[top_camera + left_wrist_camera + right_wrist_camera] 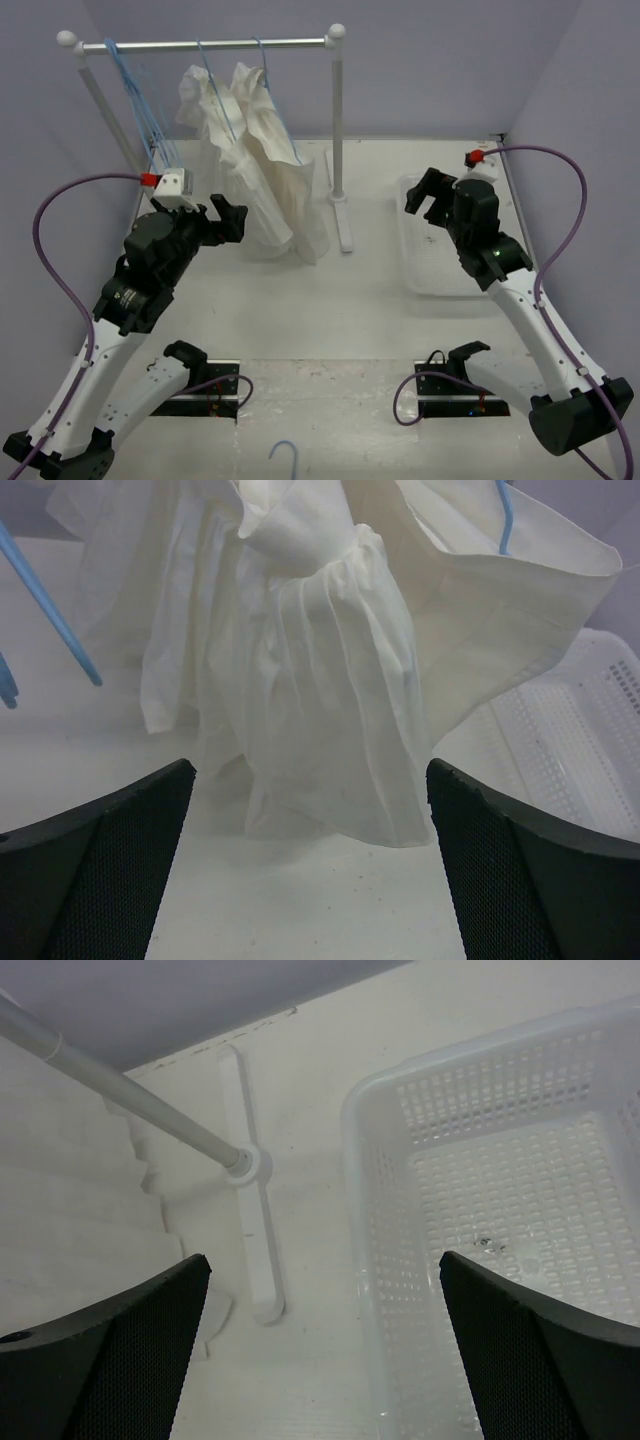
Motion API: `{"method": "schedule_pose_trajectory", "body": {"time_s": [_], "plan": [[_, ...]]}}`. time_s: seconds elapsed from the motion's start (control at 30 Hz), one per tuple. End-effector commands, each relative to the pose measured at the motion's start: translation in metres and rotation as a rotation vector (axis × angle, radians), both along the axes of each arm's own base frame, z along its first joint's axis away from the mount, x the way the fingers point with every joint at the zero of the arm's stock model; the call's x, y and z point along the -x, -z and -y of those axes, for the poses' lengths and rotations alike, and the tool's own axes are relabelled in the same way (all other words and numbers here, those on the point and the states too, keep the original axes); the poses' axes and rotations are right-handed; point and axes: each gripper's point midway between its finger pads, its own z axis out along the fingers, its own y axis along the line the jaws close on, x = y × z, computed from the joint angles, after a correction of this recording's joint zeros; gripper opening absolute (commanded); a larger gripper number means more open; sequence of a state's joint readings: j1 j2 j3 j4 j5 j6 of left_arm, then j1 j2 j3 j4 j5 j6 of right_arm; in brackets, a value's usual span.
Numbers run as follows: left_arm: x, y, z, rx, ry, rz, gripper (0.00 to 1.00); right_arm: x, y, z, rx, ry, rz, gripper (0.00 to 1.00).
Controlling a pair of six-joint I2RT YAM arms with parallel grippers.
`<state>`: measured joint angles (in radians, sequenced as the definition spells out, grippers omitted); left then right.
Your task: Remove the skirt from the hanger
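The skirt [278, 185] is white, finely pleated fabric hanging from the rail, with its hem on the table. It fills the left wrist view [330, 680]. A light-blue hanger [262, 55] carries it; a piece of blue wire shows at the top right of the left wrist view [505, 520]. My left gripper [228, 222] is open and empty just left of the skirt's lower part, its jaws wide apart short of the hem [310, 765]. My right gripper [425, 195] is open and empty above the basket's left rim [325, 1260].
A plainer white garment [205, 100] hangs left of the skirt. Several empty blue hangers [140, 110] hang at the rail's left end. The rack's post and foot [340, 200] stand right of the skirt. A white plastic basket [425, 275] sits right. A loose blue hanger [285, 455] lies at the near edge.
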<state>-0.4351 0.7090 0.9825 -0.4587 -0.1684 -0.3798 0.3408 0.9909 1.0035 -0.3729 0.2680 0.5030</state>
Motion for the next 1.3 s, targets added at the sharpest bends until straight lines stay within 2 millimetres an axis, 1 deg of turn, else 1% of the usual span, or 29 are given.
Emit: {"method": "schedule_pose_trajectory", "body": {"time_s": [0.0,0.1,0.13,0.2,0.23,0.27,0.3,0.33,0.37,0.4,0.43,0.47,0.5,0.53,0.57,0.6,0.63,0.67,0.73,0.83,0.9,0.93,0.97,1.0,1.1,1.17,1.2,1.23,1.27], "plan": [[-0.006,-0.007,-0.007,0.022,-0.060,0.029,1.00,-0.002,-0.013,-0.002,0.007,-0.029,0.062,0.99],[-0.014,-0.037,-0.010,0.046,-0.093,0.095,1.00,-0.001,-0.014,-0.010,0.010,-0.080,0.059,0.99],[-0.014,-0.060,-0.010,0.064,-0.091,0.136,1.00,-0.002,-0.015,-0.010,0.014,-0.080,0.060,0.99],[-0.023,-0.080,0.001,0.063,-0.051,0.163,1.00,-0.002,-0.012,-0.008,0.025,-0.068,0.053,0.99],[-0.023,-0.104,0.003,0.077,-0.037,0.206,1.00,-0.003,-0.010,-0.007,0.031,-0.067,0.050,0.99],[-0.032,-0.108,0.009,0.065,-0.024,0.204,1.00,-0.003,-0.008,-0.006,0.034,-0.063,0.046,0.99],[-0.035,-0.118,0.014,0.063,-0.001,0.219,1.00,-0.003,-0.007,-0.006,0.037,-0.063,0.043,0.99],[-0.034,-0.142,0.016,0.074,0.011,0.263,1.00,-0.003,-0.007,-0.006,0.040,-0.066,0.042,0.99],[-0.044,-0.144,0.022,0.067,0.015,0.253,1.00,-0.003,-0.006,-0.006,0.041,-0.063,0.041,0.99],[-0.045,-0.164,0.025,0.076,0.034,0.296,1.00,-0.004,-0.006,-0.006,0.042,-0.064,0.042,0.99],[-0.050,-0.168,0.031,0.068,0.051,0.302,1.00,-0.005,-0.006,-0.006,0.044,-0.061,0.043,0.99],[-0.065,-0.161,0.039,0.053,0.062,0.279,1.00,-0.005,-0.005,-0.005,0.045,-0.056,0.040,0.99],[-0.068,-0.173,0.044,0.061,0.078,0.295,1.00,-0.006,-0.005,-0.004,0.048,-0.053,0.042,0.99],[-0.075,-0.171,0.049,0.055,0.088,0.285,1.00,-0.006,-0.005,-0.003,0.051,-0.049,0.041,0.99],[-0.092,-0.159,0.058,0.038,0.095,0.247,1.00,-0.006,-0.004,-0.003,0.052,-0.042,0.037,0.99],[-0.097,-0.156,0.066,0.035,0.125,0.236,1.00,-0.006,-0.003,-0.002,0.054,-0.041,0.033,0.99],[-0.101,-0.160,0.070,0.037,0.140,0.242,1.00,-0.007,-0.002,-0.001,0.056,-0.037,0.031,0.99],[-0.113,-0.153,0.080,0.029,0.159,0.230,1.00,-0.007,-0.001,-0.002,0.051,-0.033,0.027,0.99],[-0.125,-0.145,0.088,0.026,0.173,0.228,1.00,-0.007,0.000,-0.002,0.049,-0.030,0.023,0.99],[-0.143,-0.140,0.093,0.034,0.154,0.237,1.00,-0.007,-0.001,-0.002,0.045,-0.032,0.022,0.99],[-0.152,-0.142,0.095,0.043,0.141,0.248,1.00,-0.008,-0.001,-0.003,0.045,-0.032,0.022,0.99],[-0.161,-0.133,0.098,0.038,0.134,0.229,1.00,-0.008,-0.002,-0.002,0.041,-0.029,0.020,0.99],[-0.166,-0.134,0.099,0.049,0.124,0.230,1.00,-0.008,-0.001,-0.002,0.043,-0.025,0.013,0.99],[-0.174,-0.126,0.101,0.043,0.118,0.215,1.00,-0.008,-0.001,-0.002,0.042,-0.021,0.014,0.99],[-0.187,-0.124,0.099,0.061,0.068,0.228,1.00,-0.009,0.001,-0.002,0.040,-0.018,0.006,0.99],[-0.200,-0.116,0.099,0.062,0.037,0.216,1.00,-0.010,0.000,-0.002,0.040,-0.018,0.006,0.99],[-0.203,-0.120,0.100,0.065,0.037,0.225,1.00,-0.011,0.000,-0.002,0.042,-0.016,0.005,0.99],[-0.209,-0.113,0.103,0.061,0.035,0.214,1.00,-0.012,0.000,-0.002,0.041,-0.012,0.004,0.99],[-0.212,-0.114,0.105,0.066,0.035,0.220,0.98,-0.013,-0.001,-0.002,0.038,-0.010,0.008,0.99]]}}
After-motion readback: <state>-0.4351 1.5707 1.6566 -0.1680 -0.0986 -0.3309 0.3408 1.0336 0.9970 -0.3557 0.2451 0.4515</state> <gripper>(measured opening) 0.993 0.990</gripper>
